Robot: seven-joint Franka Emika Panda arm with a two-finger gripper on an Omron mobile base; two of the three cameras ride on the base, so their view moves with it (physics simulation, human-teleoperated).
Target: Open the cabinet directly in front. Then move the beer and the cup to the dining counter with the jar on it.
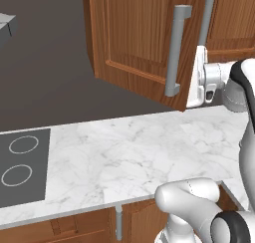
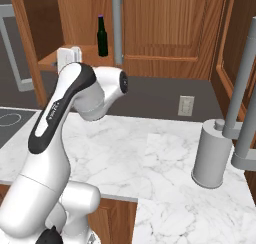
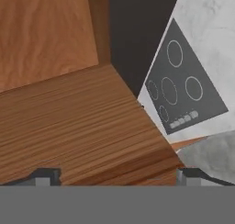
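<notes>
Fingertips sit wide apart at the bottom of the hand view, so the gripper (image 3: 114, 176) is spread and holds nothing, hovering close to the inner face of the open cabinet door. One door (image 1: 149, 43) stands swung out to the left. Inside, the beer (image 2: 102, 36) stands upright on the shelf, far of the arm. For the pick, I would approach level and close on the bottle's body, not its neck.

From behind the arm's left we look forward and down over the table (image 1: 124, 152), cabinet (image 1: 134, 33) at upper centre. From its right we share that table (image 2: 165, 153) and cabinet (image 2: 165, 28). The hand camera sits close against the cabinet's wood (image 3: 69, 122), cooktop (image 3: 183, 94) at right.
</notes>
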